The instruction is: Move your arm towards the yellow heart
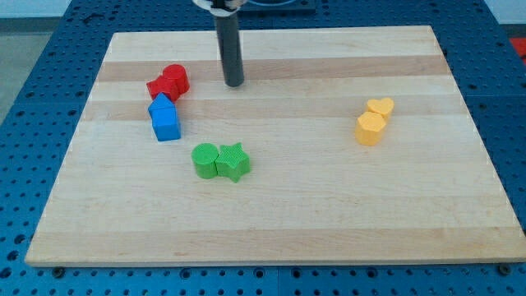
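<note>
My tip point(235, 83), a bare rod with nothing to open or close, rests on the board point(279, 222) just right of the red blocks point(169, 82). Yellow heart point(380, 107) lies well apart toward the view's right, touching a yellow hexagonal block point(371, 128).

- No text, label, brand, number or sign can be read anywhere in the camera view.
- Wooden board point(271, 222): plain wood grain only, no markings from edge to edge or at any corner.
- Coloured blocks: plain faces, no lettering or digits.
- Dark rod: no legible marking.
- Blue surface point(33, 49) around the board: a grid of holes, no printing.
</note>
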